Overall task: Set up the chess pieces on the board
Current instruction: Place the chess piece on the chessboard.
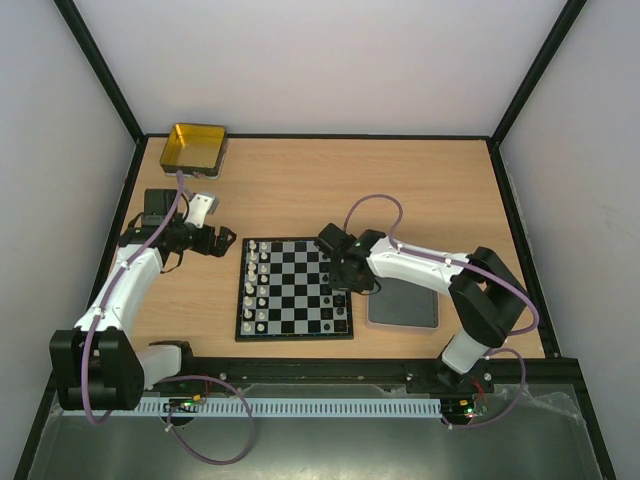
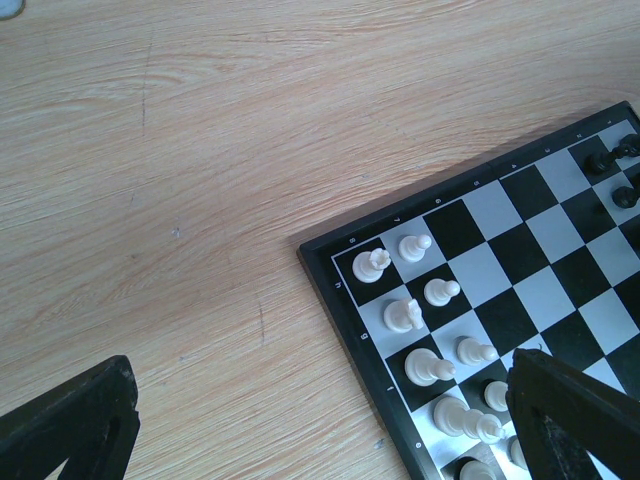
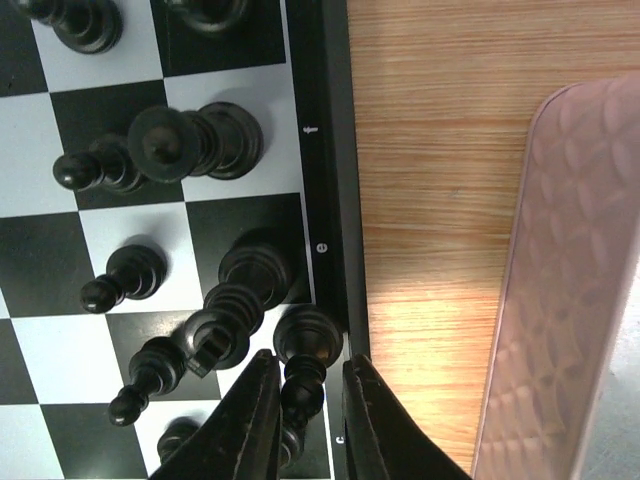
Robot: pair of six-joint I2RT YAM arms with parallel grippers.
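Fingers of right arm flank black chess piece at board rim.

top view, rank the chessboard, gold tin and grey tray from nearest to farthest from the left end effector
From the left end effector:
1. chessboard, just to its right.
2. gold tin, behind it, at the table's far left corner.
3. grey tray, past the board, on the right side.
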